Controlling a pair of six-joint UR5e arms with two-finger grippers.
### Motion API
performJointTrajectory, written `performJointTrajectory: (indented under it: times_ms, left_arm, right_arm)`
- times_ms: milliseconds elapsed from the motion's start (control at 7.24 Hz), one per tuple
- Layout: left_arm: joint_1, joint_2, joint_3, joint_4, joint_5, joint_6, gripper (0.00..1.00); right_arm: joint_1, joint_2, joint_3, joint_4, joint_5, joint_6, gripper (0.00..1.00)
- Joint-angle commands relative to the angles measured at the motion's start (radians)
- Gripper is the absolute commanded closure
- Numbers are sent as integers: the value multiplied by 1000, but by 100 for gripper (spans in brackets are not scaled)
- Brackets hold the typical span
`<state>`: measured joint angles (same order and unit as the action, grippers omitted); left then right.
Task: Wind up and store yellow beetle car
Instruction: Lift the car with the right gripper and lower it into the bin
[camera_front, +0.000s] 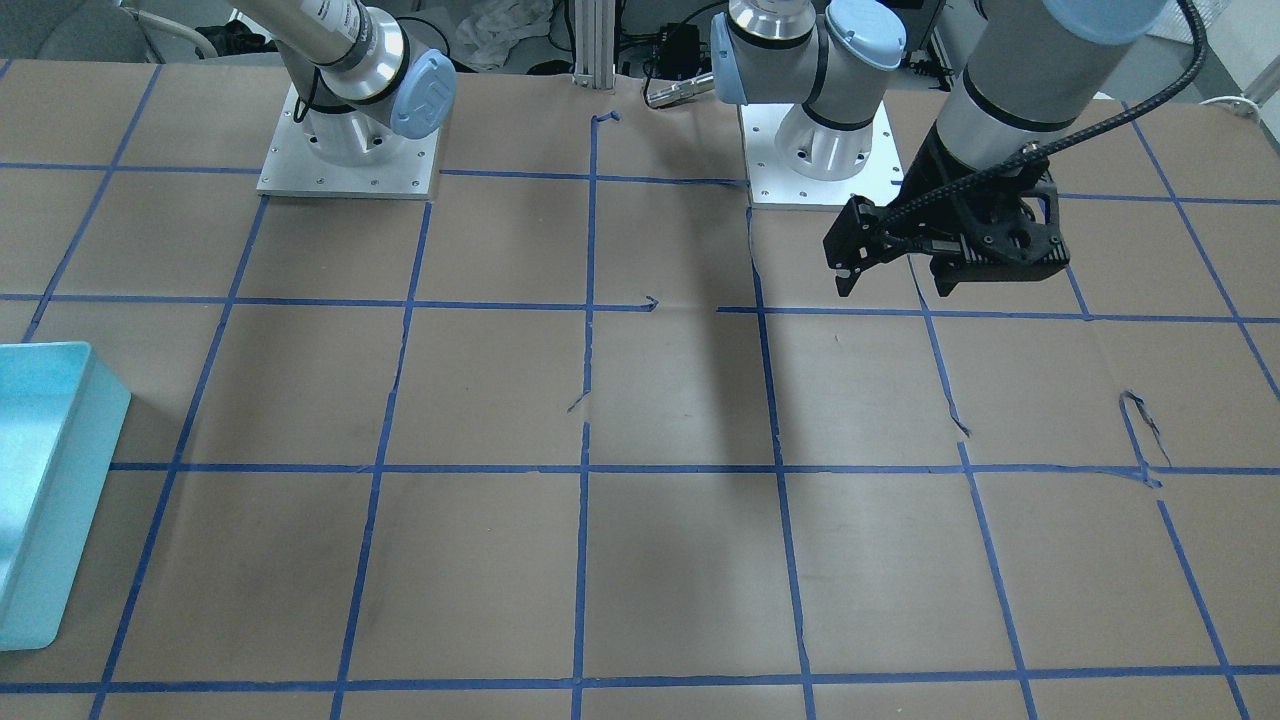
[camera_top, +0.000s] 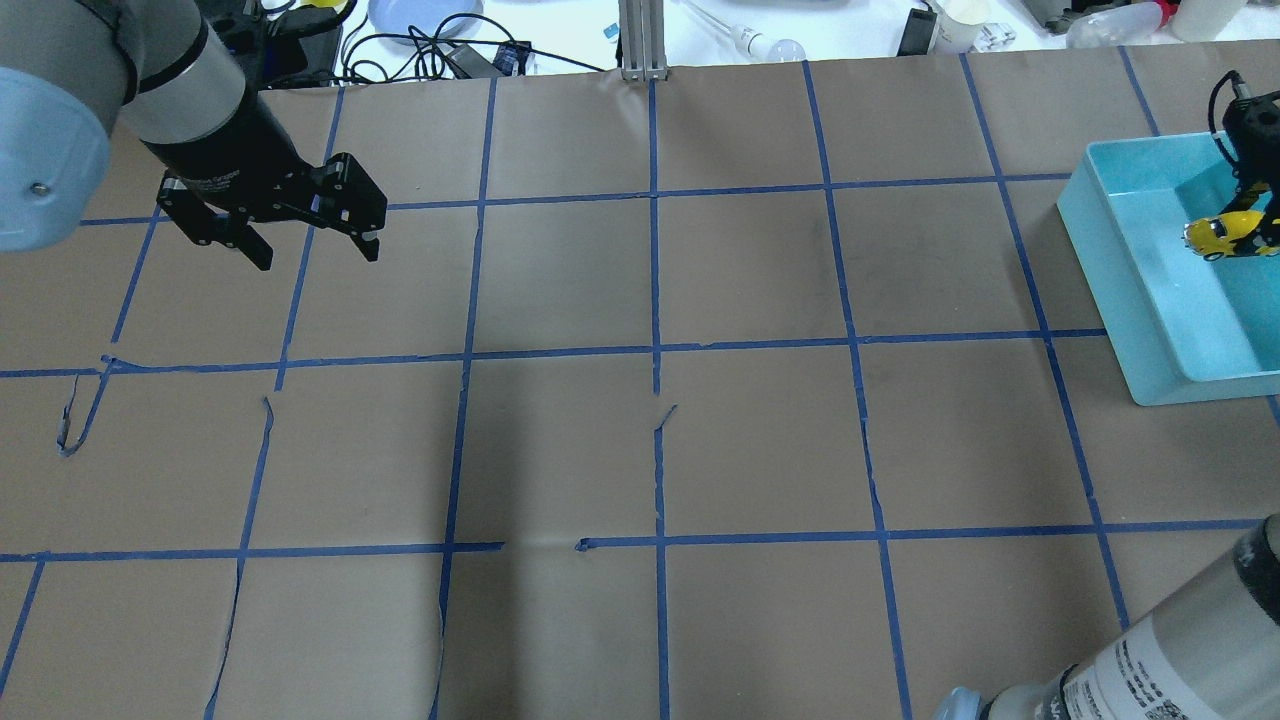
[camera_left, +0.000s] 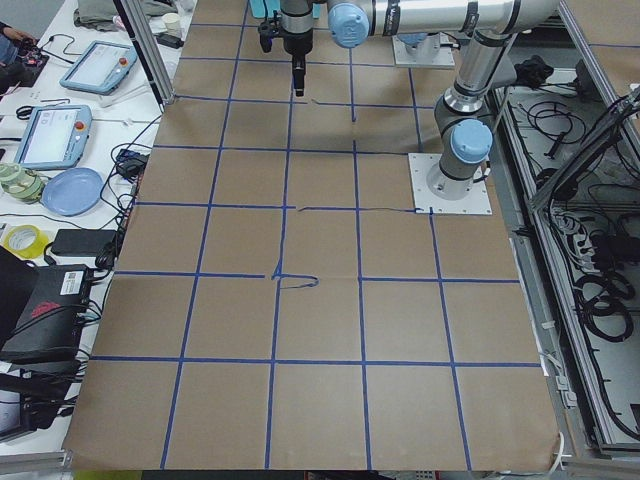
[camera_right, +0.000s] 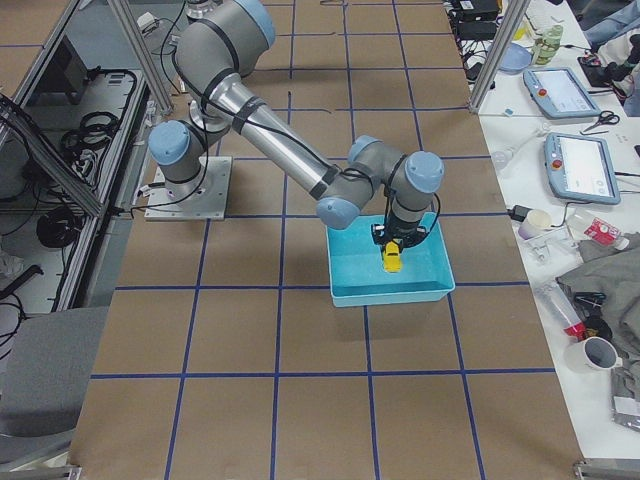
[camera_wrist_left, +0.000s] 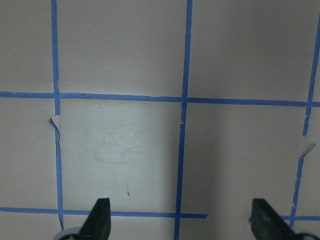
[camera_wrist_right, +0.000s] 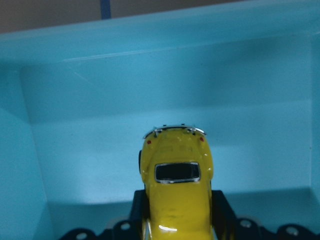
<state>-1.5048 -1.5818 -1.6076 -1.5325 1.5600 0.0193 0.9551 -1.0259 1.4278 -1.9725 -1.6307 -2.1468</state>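
At the right end of the desk (camera_top: 650, 450) sits the bin (camera_top: 1112, 285); the left pincer (camera_top: 316, 256) hovers spread and empty, well away. The right pincer (camera_wrist_right: 177, 220), inside the bin, pinches the car (camera_wrist_right: 176, 172) (seemingly off the floor). Storing seems in hand: next, lower and let go gently.

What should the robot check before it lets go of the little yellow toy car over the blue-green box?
1. Tiny yellow beetle toy car clamped in the right gripper: ok.
2. Car inside the walls of the turquoise plastic bin, not over its rim: ok.
3. Car low enough to touch the bin floor: not yet.
4. Car wound up: cannot tell.
5. Idle left gripper open, far from the bin: ok.
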Motion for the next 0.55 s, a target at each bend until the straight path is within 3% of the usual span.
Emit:
performJointTrajectory:
  times_ms: [0,276,414]
  left_arm:
    - [0,0,0,3,0,1,0]
    - [-2,3,2,5,-2,1,0]
    - [-2,5,0,3,-2,2,0]
  right_arm:
    - [-6,62,13,-52,8,-8,70]
    - [-6,63,83,-132,8,-8,63]
    - [-6,61,101,-137,6,-8,32]
